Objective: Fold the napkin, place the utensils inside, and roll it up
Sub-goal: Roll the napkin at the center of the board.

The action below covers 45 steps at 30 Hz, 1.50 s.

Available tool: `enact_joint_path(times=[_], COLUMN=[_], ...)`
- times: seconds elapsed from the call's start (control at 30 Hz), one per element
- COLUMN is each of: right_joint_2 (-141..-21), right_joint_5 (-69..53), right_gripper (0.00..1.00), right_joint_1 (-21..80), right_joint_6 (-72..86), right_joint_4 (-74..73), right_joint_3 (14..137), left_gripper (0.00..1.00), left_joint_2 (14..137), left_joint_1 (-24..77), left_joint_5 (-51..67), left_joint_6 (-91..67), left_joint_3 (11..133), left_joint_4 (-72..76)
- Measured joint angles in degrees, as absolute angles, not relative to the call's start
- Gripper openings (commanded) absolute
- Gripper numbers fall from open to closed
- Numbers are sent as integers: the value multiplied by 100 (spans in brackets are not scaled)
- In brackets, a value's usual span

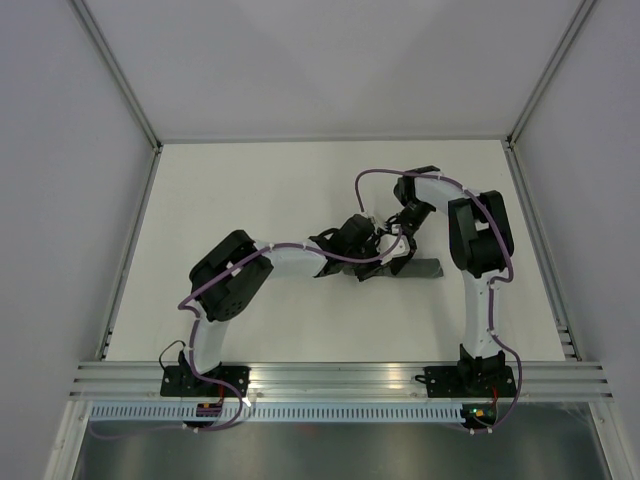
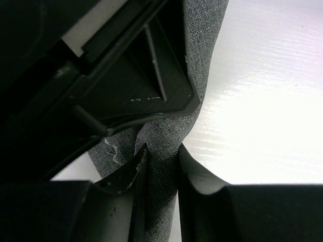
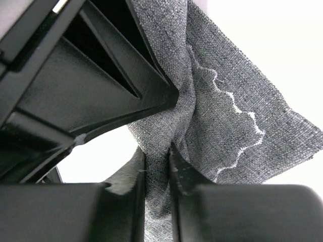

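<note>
The dark grey napkin (image 1: 421,268) lies bunched near the table's middle, mostly hidden under both grippers. My left gripper (image 1: 383,258) reaches in from the left. In the left wrist view its jaws (image 2: 162,151) are shut on a gathered fold of the napkin (image 2: 202,50), with the other gripper's black body close above. My right gripper (image 1: 405,243) comes down from the back right. In the right wrist view it (image 3: 156,151) pinches a narrow fold of the napkin (image 3: 227,121), whose lighter wavy stitched hem shows to the right. The utensils are out of view.
The white table (image 1: 250,190) has walls on the left, right and back. An aluminium rail (image 1: 340,375) carrying both arm bases runs along the near edge. The two grippers stand almost touching each other.
</note>
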<state>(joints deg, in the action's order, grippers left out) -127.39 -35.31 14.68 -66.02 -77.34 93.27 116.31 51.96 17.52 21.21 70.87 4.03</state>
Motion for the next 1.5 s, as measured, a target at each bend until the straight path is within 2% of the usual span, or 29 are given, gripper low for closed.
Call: enact_joint_path(times=[0.1,0.3,0.53,0.87,1.27,1.5], right_joint_2=[-12656,-12567,-12442,-11561,-7787,-6375], right_joint_5=[-3555,-3710,-4073,-4438,-4097,-3605], right_gripper=[32,40,46,47,53,54], right_joint_1=[1466,1332,943,56,115,921], right_joint_6=[-6560,-6434,-6359,-6267,-6180,-6195], right_joint_4=[-7666,-7546,-7500,-6930,-4429,-3240], right_joint_3=[9236,9153,9170,9122,5402,3673], left_gripper=[12,7,7,7,7,7], left_joint_2=[11631,11633,11651,11664,11824,11911], left_joint_1=[5170,5120,5061,5052,4919,4871], left_joint_5=[1865,2106,2344,2950,3662,3920], left_joint_6=[2023,1874,1697,1540,1201,1083], left_joint_3=[7072,7000,6923,6866,7061,7201], left_joint_4=[419,537,683,600,276,36])
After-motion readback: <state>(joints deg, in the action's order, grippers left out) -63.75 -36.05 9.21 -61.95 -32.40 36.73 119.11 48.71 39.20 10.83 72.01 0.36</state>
